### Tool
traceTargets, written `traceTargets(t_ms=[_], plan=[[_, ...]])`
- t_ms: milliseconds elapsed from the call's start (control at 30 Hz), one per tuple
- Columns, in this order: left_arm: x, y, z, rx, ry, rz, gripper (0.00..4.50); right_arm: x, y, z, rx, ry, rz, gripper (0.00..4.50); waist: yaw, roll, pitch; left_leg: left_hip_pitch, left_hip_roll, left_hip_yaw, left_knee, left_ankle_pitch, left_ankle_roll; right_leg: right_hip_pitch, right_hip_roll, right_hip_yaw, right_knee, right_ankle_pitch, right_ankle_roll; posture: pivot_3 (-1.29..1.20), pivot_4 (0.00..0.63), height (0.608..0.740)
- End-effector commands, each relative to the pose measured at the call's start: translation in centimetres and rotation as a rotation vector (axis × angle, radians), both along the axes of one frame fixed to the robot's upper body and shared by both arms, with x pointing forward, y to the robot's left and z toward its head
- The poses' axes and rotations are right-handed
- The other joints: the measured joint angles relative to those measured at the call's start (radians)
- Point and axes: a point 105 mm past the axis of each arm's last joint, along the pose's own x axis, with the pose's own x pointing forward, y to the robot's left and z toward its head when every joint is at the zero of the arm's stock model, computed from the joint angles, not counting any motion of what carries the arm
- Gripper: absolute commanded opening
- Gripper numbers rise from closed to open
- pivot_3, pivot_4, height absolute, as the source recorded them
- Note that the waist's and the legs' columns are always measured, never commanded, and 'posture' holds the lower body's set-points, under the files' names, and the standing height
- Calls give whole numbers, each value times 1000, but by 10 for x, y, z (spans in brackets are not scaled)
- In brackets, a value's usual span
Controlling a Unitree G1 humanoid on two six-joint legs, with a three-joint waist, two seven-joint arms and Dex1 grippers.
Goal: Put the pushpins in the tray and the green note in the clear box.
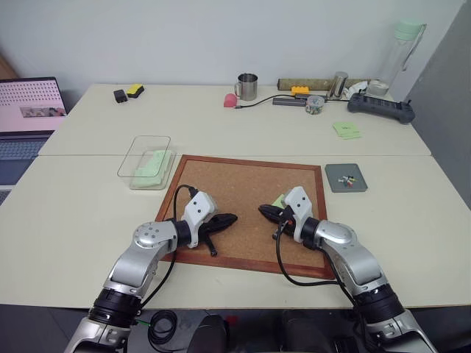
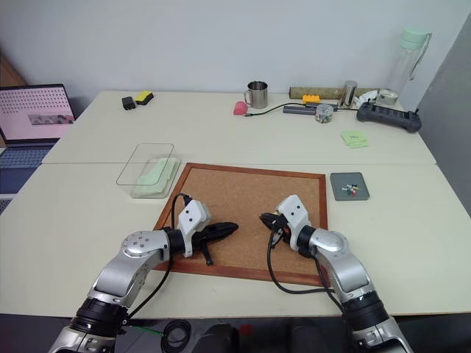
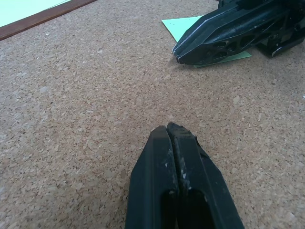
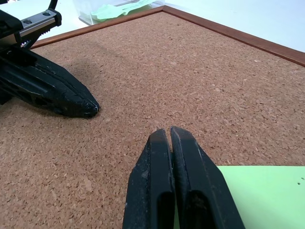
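Both arms are over the corkboard, tips aimed at each other across bare cork with a gap between them. The left gripper has its two black fingers pressed flat together, nothing between them, hovering just over the cork. The right gripper is also pinched together, and the green note lies flat on the cork right beneath and beside its fingers; from the head camera the note peeks out just behind that gripper, toward the board's right side. Whether the fingertips actually nip the paper's edge, I cannot tell: the note looks to be lying on the board, with tiny pin holes near one corner.

Over to the right of the corkboard, on the table, sits the dark-grey tray, and the pushpins are in it, a little cluster of coloured heads. Off the board's far-left corner stands the clear box, with something pale green already lying inside.

Further back: a stack of green sticky notes on the far table, a metal mug, a pink object beside it, and a laptop at the left edge.
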Motion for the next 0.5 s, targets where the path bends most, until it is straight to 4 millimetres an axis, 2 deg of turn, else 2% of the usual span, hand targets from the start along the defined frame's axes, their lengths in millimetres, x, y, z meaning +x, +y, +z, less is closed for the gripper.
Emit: traceTargets(t_ms=[33, 133, 300, 433, 500], plan=[[-7, 10, -31, 67, 109, 42, 0, 5, -4, 47, 81, -136, -29, 31, 0, 0, 0, 0, 0, 0, 0, 0, 0, 0, 0, 0, 0, 0, 0, 0, 150, 740], [-7, 9, -32, 66, 113, 40, 0, 1, -2, 57, 68, -171, 2, 31, 0, 0, 1, -1, 0, 0, 0, 0, 0, -1, 0, 0, 0, 0, 0, 0, 150, 740], [-3, 3, -24, -11, 130, 57, 0, -9, 0, 59, -50, -236, 83, 31, 1, 0, 1, 0, 0, 0, 0, 0, 0, 0, -1, -1, -1, 0, 0, 0, 150, 740], [4, -4, -4, -144, 135, 75, 0, -13, -1, 63, -143, -307, 141, 31, 4, 0, 1, -1, 0, 0, 0, 0, 0, 0, -1, -1, -1, 0, 0, 0, 150, 740], [7, -7, 7, -222, 147, 78, 375, -15, -2, 61, -223, -351, 184, 0, 4, -1, 2, -1, -1, 0, 1, 0, 0, 0, -1, -1, -1, 0, 1, 0, 150, 740]])
